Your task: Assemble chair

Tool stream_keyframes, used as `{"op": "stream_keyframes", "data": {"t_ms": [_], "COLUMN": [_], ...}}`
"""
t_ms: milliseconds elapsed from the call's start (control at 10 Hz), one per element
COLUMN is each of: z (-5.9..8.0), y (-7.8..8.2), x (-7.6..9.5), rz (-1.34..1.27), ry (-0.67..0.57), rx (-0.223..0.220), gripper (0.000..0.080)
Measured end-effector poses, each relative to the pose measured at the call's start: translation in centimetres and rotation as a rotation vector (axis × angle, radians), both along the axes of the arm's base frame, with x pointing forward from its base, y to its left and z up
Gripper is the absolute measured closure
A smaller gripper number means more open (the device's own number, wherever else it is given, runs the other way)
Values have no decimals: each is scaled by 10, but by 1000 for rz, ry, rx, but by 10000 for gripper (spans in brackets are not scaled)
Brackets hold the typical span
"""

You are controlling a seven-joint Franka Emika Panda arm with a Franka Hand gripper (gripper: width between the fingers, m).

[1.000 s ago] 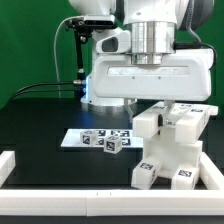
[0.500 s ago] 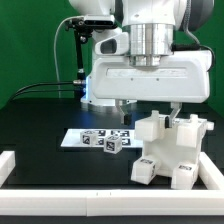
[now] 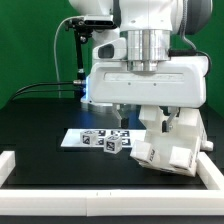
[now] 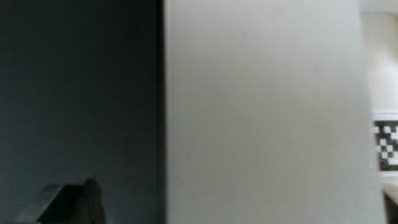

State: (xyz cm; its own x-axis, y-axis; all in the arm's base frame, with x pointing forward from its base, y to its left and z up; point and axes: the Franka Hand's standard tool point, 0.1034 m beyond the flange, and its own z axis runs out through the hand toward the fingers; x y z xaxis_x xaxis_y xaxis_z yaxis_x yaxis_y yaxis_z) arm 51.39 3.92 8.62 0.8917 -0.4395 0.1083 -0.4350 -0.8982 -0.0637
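Note:
The partly built white chair (image 3: 172, 140) lies tilted on the black table at the exterior view's right, with tags on its lower faces. My gripper (image 3: 143, 110) hangs just above it with the fingers spread wide. The chair's top reaches up between the fingers, but it does not look clamped. In the wrist view a flat white face of the chair (image 4: 267, 110) fills most of the picture, very close. One dark fingertip (image 4: 71, 203) shows beside that face; the other finger is hidden.
The marker board (image 3: 78, 138) lies on the table to the left of the chair in the exterior view. A white raised border (image 3: 20, 165) runs along the table's left and front edges. A black stand with cables (image 3: 75, 60) rises behind.
The jaws have opened. The chair, upright under the gripper a second ago, has dropped and tipped over backward, away from the exterior camera.

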Motion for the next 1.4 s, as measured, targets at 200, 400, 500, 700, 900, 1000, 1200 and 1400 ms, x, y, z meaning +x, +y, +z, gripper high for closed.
{"op": "stream_keyframes", "data": {"t_ms": [200,400,500,700,900,1000,1200,1400], "z": [26,61,75,74,58,52,42,25], "y": [2,16,22,49,45,43,42,44], "x": [0,-4,-8,-21,-16,-8,8,21], "rz": [0,2,3,-43,-21,-20,-19,-13], "ry": [13,25,21,18,19,23,12,-10], "rx": [23,57,70,76,61,53,42,25], "gripper": [151,151,151,151,151,151,151,151]}}
